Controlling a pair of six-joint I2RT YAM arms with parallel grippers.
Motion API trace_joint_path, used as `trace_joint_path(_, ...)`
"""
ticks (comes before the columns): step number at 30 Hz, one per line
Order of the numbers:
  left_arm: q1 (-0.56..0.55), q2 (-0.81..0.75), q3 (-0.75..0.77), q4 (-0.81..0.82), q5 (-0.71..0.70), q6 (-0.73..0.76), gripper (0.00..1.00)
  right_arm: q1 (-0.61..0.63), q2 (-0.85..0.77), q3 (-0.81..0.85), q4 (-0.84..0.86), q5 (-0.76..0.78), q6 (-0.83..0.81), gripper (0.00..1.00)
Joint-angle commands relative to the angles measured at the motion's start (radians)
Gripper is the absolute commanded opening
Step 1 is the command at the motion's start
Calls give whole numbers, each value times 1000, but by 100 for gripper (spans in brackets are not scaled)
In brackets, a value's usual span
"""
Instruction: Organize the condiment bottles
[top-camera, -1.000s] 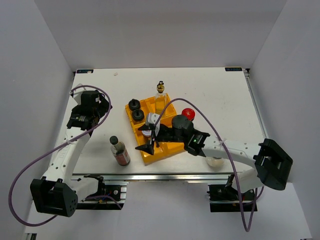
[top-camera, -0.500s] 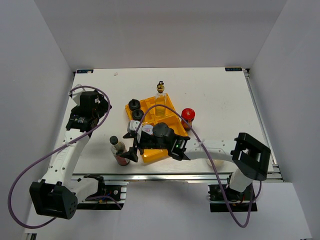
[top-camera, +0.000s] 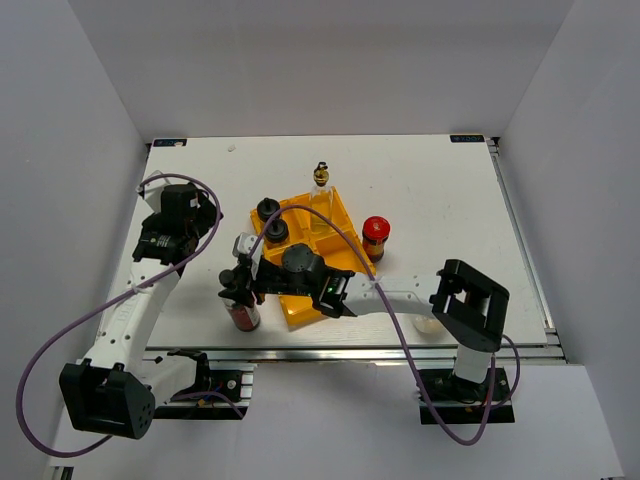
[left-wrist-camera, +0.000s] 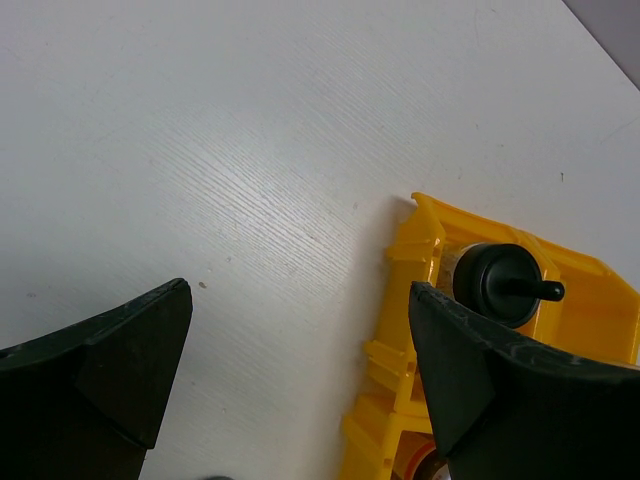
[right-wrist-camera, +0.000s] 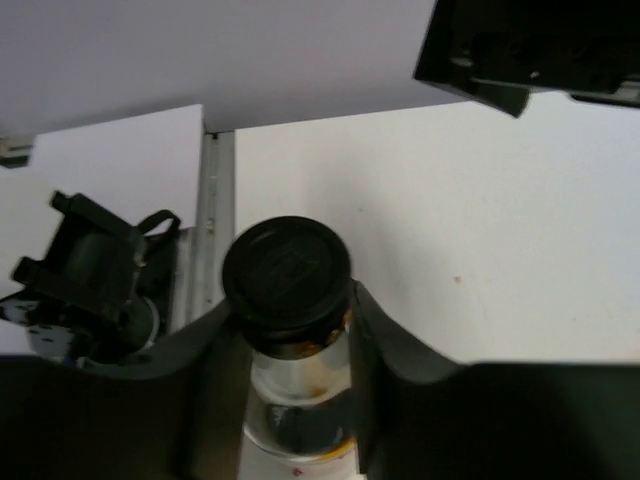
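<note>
- Two arms, two poses: my right one stretches low across to the left in front of the yellow tray (top-camera: 300, 312), and my left one is bent over the left side of the table (top-camera: 430, 180)
- My right gripper (right-wrist-camera: 293, 305) is clamped on the dark black-capped sauce bottle (right-wrist-camera: 287, 272), one finger against each side below the cap
- That bottle is on the table just left of the tray's near corner
- My left gripper (left-wrist-camera: 300, 288) hangs with its fingers spread wide, beside the tray corner holding a black-lidded jar (left-wrist-camera: 500, 283)
- Cap markings are too blurred to read, and no words are legible on the red label

Yellow tray (left-wrist-camera: 395, 370), red-lidded jar (top-camera: 376, 226), dark black-capped sauce bottle (right-wrist-camera: 287, 270).
</note>
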Motion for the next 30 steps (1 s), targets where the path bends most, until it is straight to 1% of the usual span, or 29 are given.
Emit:
trace_joint_path(1,4,-40,-5,-1,-25,-6,98,6,-5,45,19,41,20,30)
trace_joint_path(2,4,-43,-5,-2,-28,-6,98,6,-13,45,16,32,18,21)
trace_joint_path(3,4,-50,-4,-1,-28,-6,98,6,-33,44,4,26,16,11)
trace_joint_path(6,4,-57,0,-1,-32,-6,98,6,-92,47,-21,-12,-5,0)
trace_joint_path(8,4,-59,3,2,-32,-6,98,6,-123,70,-68,-43,-31,0)
trace_joint_path(10,4,-56,16,-2,-36,-9,98,1,-172,122,-152,-52,-115,0)
trace_joint_path(11,4,-54,23,-7,-47,-10,98,-2,-188,146,-176,-45,-126,0)
trace_joint_path(15,4,-37,68,-31,-77,-26,98,-64,-264,254,-255,-64,-142,0)
trace_joint_path(18,4,-13,127,-55,-99,-32,98,-159,-274,335,-298,-75,-148,0)
trace_joint_path(21,4,-1,161,-52,-114,-29,98,-227,-251,441,-331,-115,-140,0)
trace_joint_path(23,4,4,174,-47,-127,-18,98,-298,-229,507,-348,-118,-131,0)
trace_joint_path(24,4,7,190,-39,-130,-15,98,-340,-199,577,-363,-115,-134,0)
trace_joint_path(26,4,15,204,-29,-125,2,98,-379,-145,646,-377,-112,-140,0)
trace_joint_path(27,4,25,219,-21,-121,6,98,-409,-127,717,-390,-109,-151,0)
trace_joint_path(29,4,35,227,-10,-104,20,98,-440,-87,780,-392,-89,-163,0)
trace_joint_path(30,4,41,230,5,-101,25,98,-468,-44,842,-394,-83,-171,0)
